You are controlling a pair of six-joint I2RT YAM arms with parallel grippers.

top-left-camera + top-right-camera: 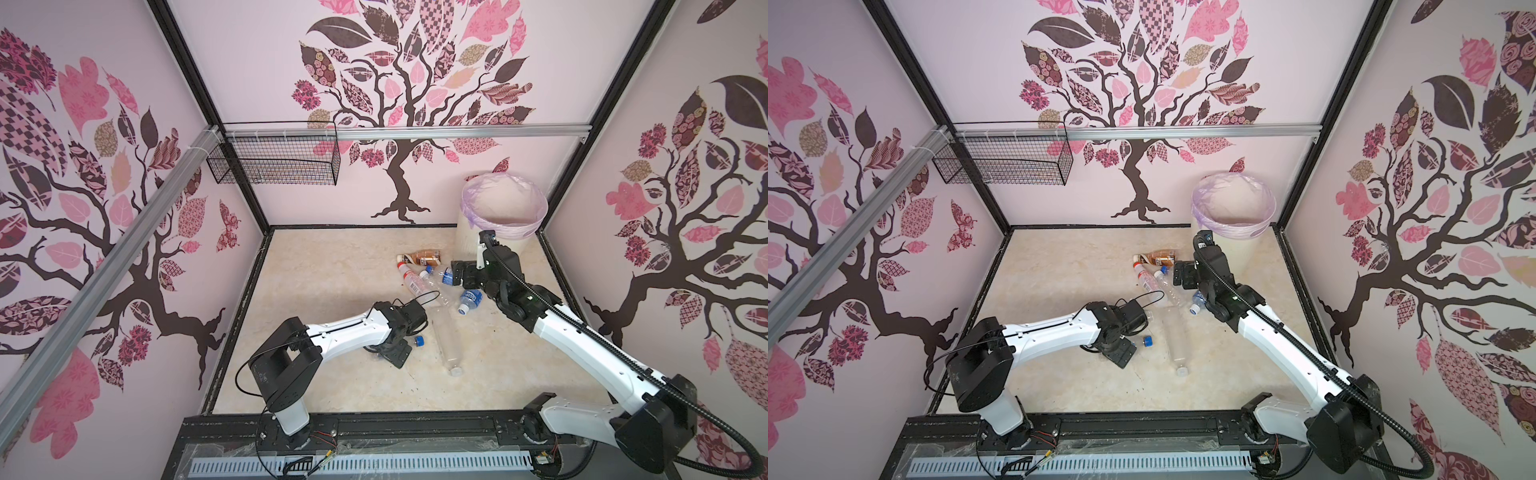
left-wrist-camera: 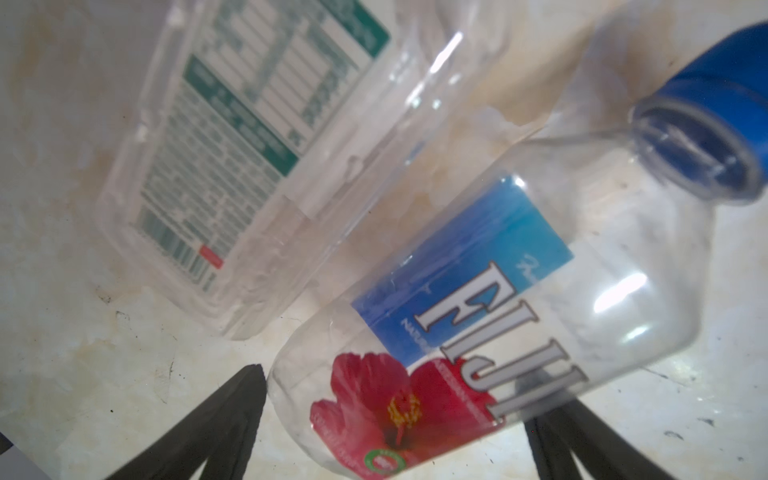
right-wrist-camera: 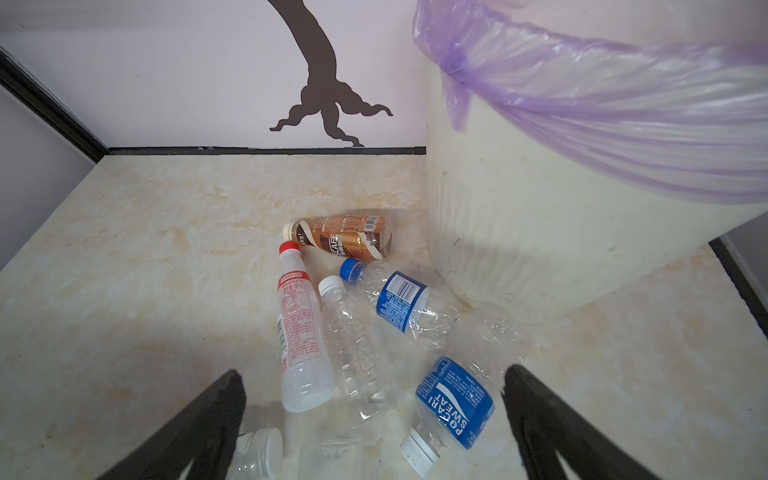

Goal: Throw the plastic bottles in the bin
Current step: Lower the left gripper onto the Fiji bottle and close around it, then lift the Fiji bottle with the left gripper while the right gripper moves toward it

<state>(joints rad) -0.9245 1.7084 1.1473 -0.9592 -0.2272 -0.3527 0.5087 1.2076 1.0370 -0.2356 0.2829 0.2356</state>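
Nearest in: L gripper (image 2: 395,395) is low over the beige tabletop (image 1: 332,382), jaws spread wide and nothing clenched, black fingers (image 2: 232,419) either side of the base end of the Fiji bottle (image 2: 478,299). That one's clear w/ blue cap, blue label and red flower, lying on its side. Just beside it is a green-label bottle (image 2: 249,166), clear and blurred. To the right in a top view, a long clear bottle (image 1: 446,347) lies flat. Further back, R gripper (image 3: 374,376) hangs open and empty over a crowded pile, all on their sides: Pocari bottle (image 3: 455,401), white-cap bottle (image 3: 353,345), red-cap bottle (image 3: 299,332), crushed blue-label bottle (image 3: 401,303), and farthest the brown coffee bottle (image 3: 345,237). The bin (image 3: 540,249) is cream and ribbed w/ a lilac bag over the rim, upright in the far right corner just behind the pile. R wrist partly covers its wall in both top views. A wire basket (image 1: 274,160) hangs back left.
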